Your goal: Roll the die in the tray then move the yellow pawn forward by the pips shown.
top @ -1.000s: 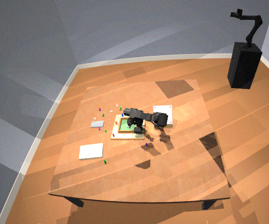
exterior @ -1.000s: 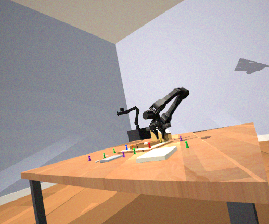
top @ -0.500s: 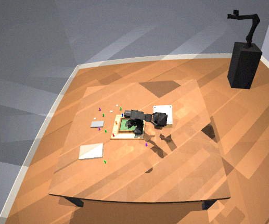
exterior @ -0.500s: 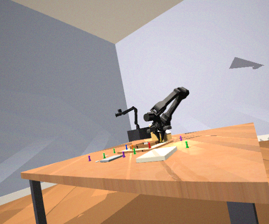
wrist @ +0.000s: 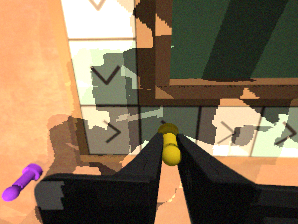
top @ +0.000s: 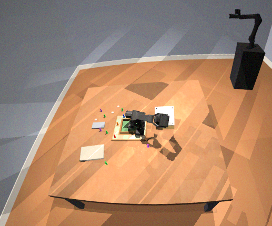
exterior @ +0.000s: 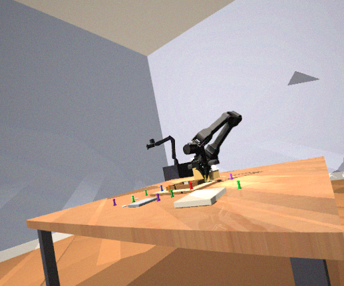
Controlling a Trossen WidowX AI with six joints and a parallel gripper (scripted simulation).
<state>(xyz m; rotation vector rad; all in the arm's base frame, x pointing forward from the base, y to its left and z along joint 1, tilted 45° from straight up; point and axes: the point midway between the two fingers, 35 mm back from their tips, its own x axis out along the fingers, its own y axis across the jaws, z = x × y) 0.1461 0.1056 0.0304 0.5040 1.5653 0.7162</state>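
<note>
Two fingers clamp yellow pawn | purple pawn stands left | tray wall ahead

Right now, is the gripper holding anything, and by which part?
Yes. The gripper is shut on the yellow pawn, its two fingers pressing the pawn's sides near the head and upper body.

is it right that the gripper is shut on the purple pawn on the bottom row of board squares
Not quite: the gripper is shut on the yellow pawn, as the wrist view shows. The purple pawn stands upright on the table, off the board, untouched.
</note>
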